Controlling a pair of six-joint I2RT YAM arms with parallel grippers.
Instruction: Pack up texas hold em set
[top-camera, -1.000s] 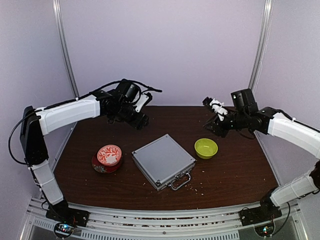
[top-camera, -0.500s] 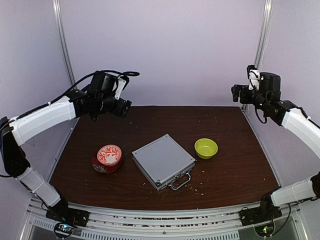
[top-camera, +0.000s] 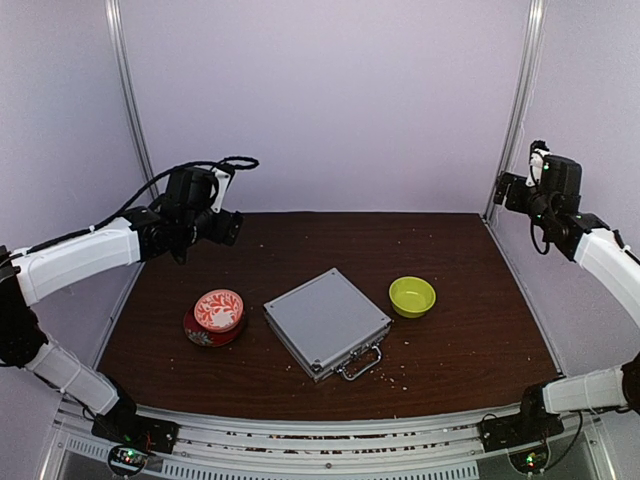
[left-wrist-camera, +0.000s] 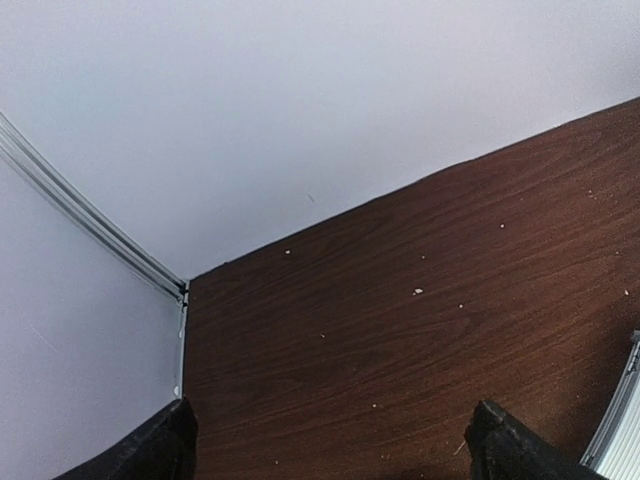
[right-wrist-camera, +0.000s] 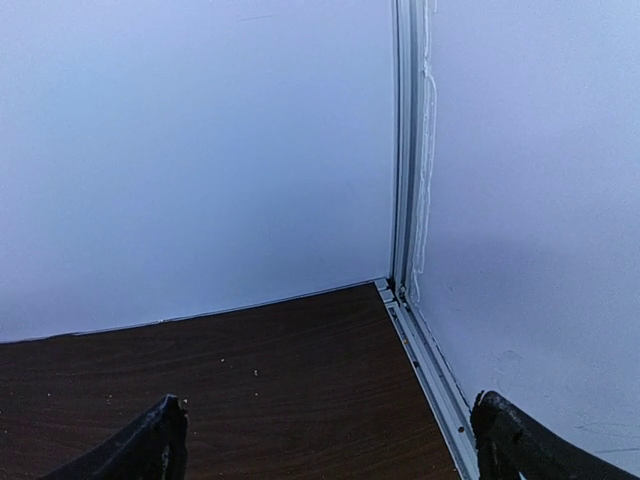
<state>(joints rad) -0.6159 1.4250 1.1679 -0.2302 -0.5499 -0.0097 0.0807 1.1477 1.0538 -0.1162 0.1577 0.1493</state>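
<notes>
I've got the dark brown wood-grain table (top-camera: 460, 350) filling my overhead view, pale crumbs scattered over it. Both arms are up and out at the far corners. My left gripper (top-camera: 228, 228) hangs above the far-left part of the table, and on its wrist camera the two black fingertips (left-wrist-camera: 150, 450) sit wide apart at the bottom corners with only bare wood and the white wall corner between them, so wide open, holding nothing. My right gripper (top-camera: 508, 190) is up by the far-right corner post; on its wrist view the black fingertips (right-wrist-camera: 150, 440) are spread just as wide, nothing between them.

The square silver aluminium case (top-camera: 325, 320) lies flat and shut, turned diagonally, its metal handle (top-camera: 360, 365) pointing toward the arm bases. It sits well below and to the right of my left claw, and well below and left of my right claw, touching neither.

The round red tin with the white floral lid (top-camera: 217, 314) sits just left of the case, almost straight below my left claw. The small lime-green bowl (top-camera: 412, 296) sits just right of the case, nearer my right claw.
</notes>
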